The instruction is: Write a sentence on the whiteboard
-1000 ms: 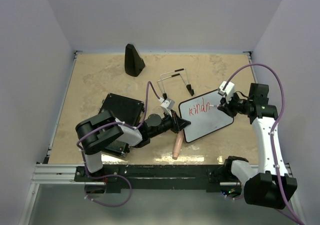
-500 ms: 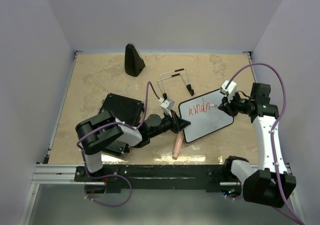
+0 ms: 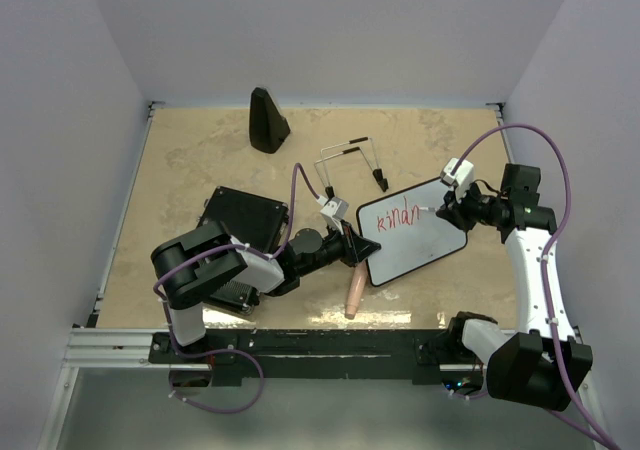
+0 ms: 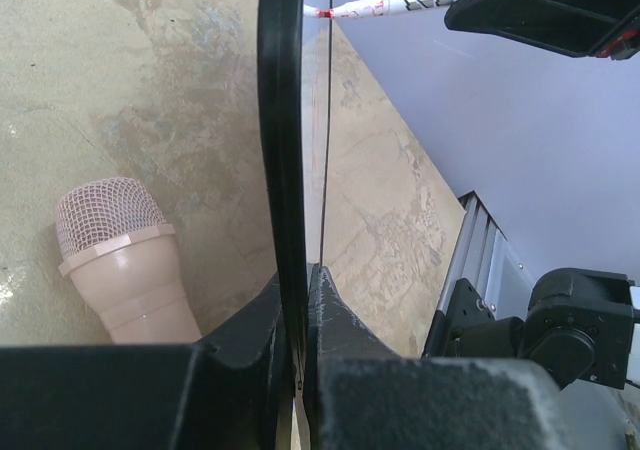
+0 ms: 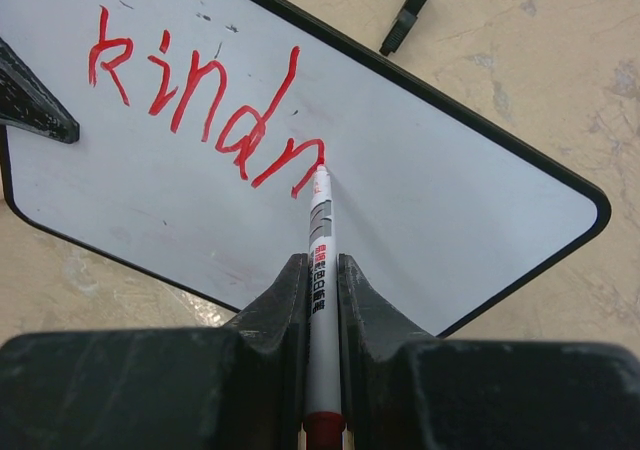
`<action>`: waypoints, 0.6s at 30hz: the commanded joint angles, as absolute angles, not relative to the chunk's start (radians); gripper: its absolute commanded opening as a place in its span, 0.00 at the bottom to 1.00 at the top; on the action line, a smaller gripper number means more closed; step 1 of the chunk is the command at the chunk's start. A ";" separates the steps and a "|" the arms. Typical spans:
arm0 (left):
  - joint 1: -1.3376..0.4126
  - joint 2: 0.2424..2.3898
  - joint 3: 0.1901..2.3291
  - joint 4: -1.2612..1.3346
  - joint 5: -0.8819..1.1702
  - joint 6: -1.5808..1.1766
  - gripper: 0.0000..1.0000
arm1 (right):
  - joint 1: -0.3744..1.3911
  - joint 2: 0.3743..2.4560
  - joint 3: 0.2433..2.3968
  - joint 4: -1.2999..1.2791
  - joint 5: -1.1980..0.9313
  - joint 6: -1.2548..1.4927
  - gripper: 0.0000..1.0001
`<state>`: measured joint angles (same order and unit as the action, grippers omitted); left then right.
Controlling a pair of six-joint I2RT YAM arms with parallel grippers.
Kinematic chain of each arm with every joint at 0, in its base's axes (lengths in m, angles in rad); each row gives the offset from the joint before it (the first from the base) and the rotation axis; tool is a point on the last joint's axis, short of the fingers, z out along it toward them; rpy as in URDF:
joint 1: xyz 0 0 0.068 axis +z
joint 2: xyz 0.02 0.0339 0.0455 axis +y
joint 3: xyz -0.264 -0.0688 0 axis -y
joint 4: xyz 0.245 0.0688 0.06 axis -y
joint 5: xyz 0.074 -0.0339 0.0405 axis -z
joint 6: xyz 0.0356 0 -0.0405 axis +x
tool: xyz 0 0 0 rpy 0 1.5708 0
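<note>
— What's the setting?

— A table (image 3: pixel 190 160) with a mottled tan top, closed in by plain pale walls on three sides. A metal rail (image 3: pixel 110 345) runs along the near edge, where both arms are mounted. Toward the back stands a black cone-shaped object (image 3: pixel 267 120). A black flat case (image 3: pixel 243 222) lies left of centre, partly under the left arm. A black wire stand (image 3: pixel 345 158) lies near the middle, and a pink microphone (image 3: pixel 354 292) lies toward the near edge.

— And the whiteboard?

— The whiteboard (image 3: pixel 410 232) sits right of centre, turned at an angle, between the two grippers. Red letters reading "kindn" run along its far half. It does not lie flat on the table.

— What is the left gripper doing?

— The left gripper (image 4: pixel 297 295) is pinched tight on the board's thin black frame at its left end, with the microphone just beside it.

— And the right one?

— The right gripper (image 5: pixel 320 270) comes in from the board's right side. Its jaws are nearly closed around a marker (image 5: pixel 319 210), which points out between the fingers. The red tip touches the white surface at the end of the last letter.
</note>
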<state>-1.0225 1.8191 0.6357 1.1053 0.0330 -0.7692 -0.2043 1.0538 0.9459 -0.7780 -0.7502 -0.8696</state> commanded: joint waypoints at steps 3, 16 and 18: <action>-1.032 1.805 0.626 1.127 0.054 -0.710 0.00 | -0.210 1.060 0.931 -0.747 -0.719 -0.861 0.00; -1.032 1.805 0.627 1.126 0.057 -0.710 0.00 | -0.209 1.046 0.931 -0.650 -0.670 -0.779 0.00; -1.032 1.807 0.627 1.126 0.057 -0.707 0.00 | -0.210 1.042 0.931 -0.637 -0.679 -0.772 0.00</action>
